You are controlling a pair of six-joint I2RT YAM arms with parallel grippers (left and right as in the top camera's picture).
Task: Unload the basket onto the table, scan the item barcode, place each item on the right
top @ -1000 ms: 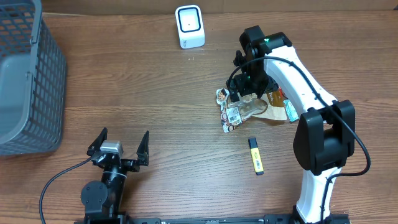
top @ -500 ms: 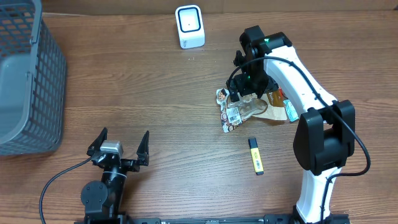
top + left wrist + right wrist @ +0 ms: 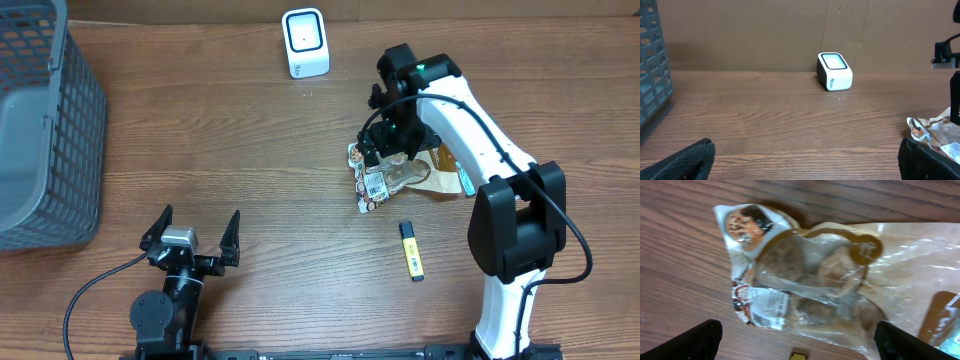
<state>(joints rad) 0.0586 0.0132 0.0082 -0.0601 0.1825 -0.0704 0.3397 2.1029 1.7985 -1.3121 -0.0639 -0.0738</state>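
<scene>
Lower the released right claw (image 3: 799,341) onto the middle of the snack bag (image 3: 815,280), pinching clear of its upturned barcode label (image 3: 771,303).

Wooden table (image 3: 250,150) — grey basket (image 3: 40,130), white scanner (image 3: 304,42), snack bag (image 3: 380,185), yellow marker (image 3: 411,250)
</scene>
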